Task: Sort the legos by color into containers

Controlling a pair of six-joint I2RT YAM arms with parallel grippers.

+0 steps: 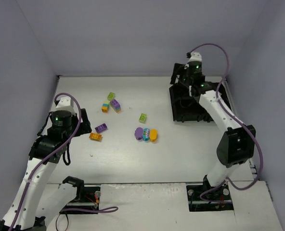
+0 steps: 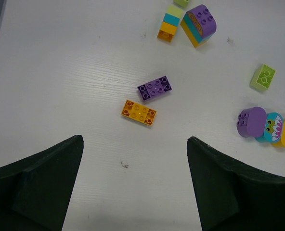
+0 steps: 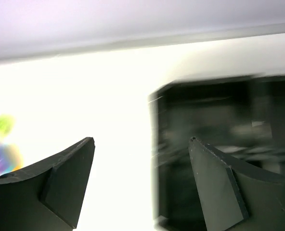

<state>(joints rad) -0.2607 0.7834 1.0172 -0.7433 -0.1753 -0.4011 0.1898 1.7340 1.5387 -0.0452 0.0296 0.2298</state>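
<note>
Legos lie scattered on the white table. An orange brick [image 1: 96, 136] [image 2: 139, 112] and a purple brick [image 1: 101, 128] [image 2: 155, 88] lie just ahead of my open, empty left gripper [image 1: 86, 124] [image 2: 135, 139]. Purple [image 1: 138, 133], cyan [image 1: 146, 134] and orange [image 1: 153, 134] ovals lie side by side at the centre. A lime brick [image 1: 143, 117] [image 2: 263, 77] lies beyond them. Farther back are a lime piece [image 1: 111, 96], an orange-and-cyan stack [image 1: 105, 107] and a purple block [image 1: 115, 104]. My right gripper [image 1: 177, 81] [image 3: 141, 139] is open and empty over the far left corner of the black tray [image 1: 193, 120] [image 3: 205, 125].
Grey walls close off the table at the back and sides. The right arm stretches over the tray's right side. The right wrist view is blurred and overexposed. The arm bases and cables sit at the near edge.
</note>
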